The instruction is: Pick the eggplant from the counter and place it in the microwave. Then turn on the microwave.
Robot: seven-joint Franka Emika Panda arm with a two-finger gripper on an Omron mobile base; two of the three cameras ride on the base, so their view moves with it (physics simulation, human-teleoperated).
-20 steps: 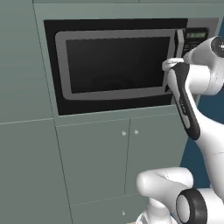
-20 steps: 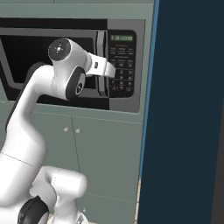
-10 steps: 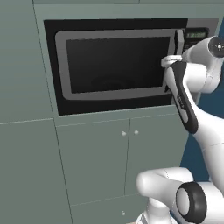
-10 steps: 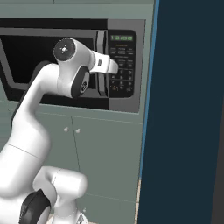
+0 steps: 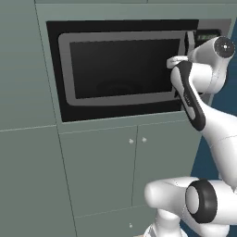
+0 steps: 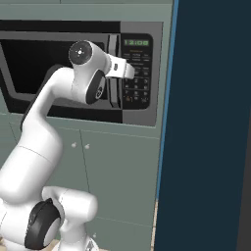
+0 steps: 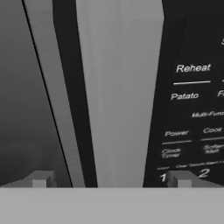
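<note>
The black microwave (image 5: 120,69) sits built into the cabinet wall with its door shut and its display (image 6: 136,42) lit green. My gripper (image 6: 128,71) hovers right in front of the seam between the door and the keypad (image 6: 137,86), close to the bar handle (image 6: 113,73). In the hand view the gripper (image 7: 111,179) is open, its two fingertips (image 7: 41,179) spread wide either side of a pale upright band (image 7: 118,87), with nothing between them. Keypad labels such as "Reheat" (image 7: 193,68) show at the right. The eggplant and the counter are out of view.
Grey-green cabinet doors with small round knobs (image 5: 131,141) lie below the microwave, and a tall plain panel (image 5: 23,69) flanks it on the left. A dark blue wall (image 6: 211,122) rises just right of the keypad, close to my hand.
My arm has risen a little and the hand has edged closer to the microwave front. The gripper stays open and the door stays shut.
</note>
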